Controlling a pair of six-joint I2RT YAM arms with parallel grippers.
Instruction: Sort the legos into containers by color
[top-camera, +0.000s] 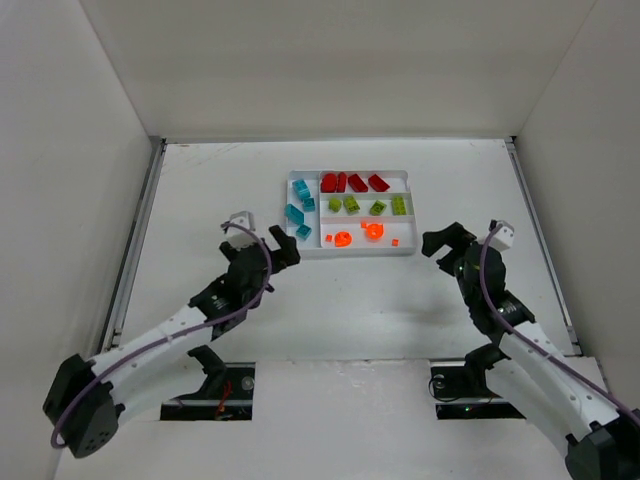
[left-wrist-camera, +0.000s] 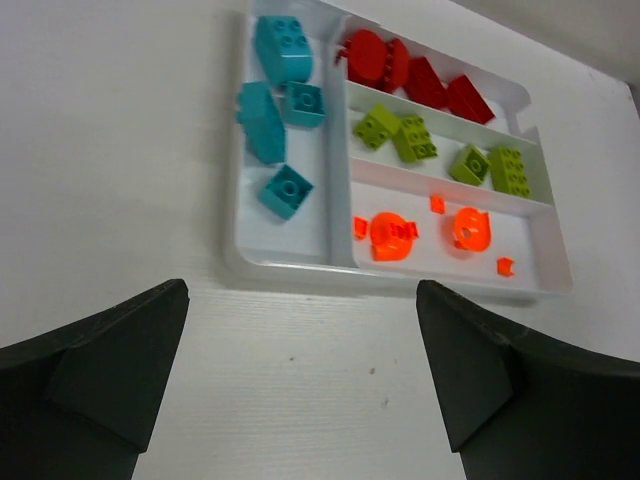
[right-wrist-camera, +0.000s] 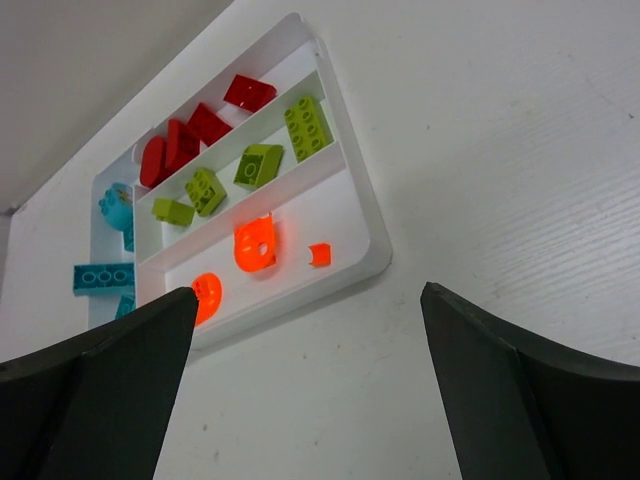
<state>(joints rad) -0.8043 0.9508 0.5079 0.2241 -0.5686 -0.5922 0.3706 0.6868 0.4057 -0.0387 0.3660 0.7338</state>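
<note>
We're finding all the legos in view lying inside the white tray (top-camera: 350, 253), which is sitting near the far edge of the bench, approx midway btw the left and right edges. The teal bricks (top-camera: 295, 212) are filling the short cross section at the tray's left end. The red bricks (top-camera: 357, 183) are lying in the long section closest to the far edge, the lime green bricks (top-camera: 352, 204) in the middle one, and the orange pcs (top-camera: 374, 231), incl. two round ones and some tiny bits, in the one closest to the near edge. No colours are mixing and no loose brick is showing outside the tray, so we're judging the sort done or v. nearly so. The left gripper (top-camera: 281, 246) is hovering just off the tray's near-left corner and the right gripper (top-camera: 441, 246) off its near-right corner, both gaping wide w/ nothing btw the fingers (left-wrist-camera: 110, 365)
</note>
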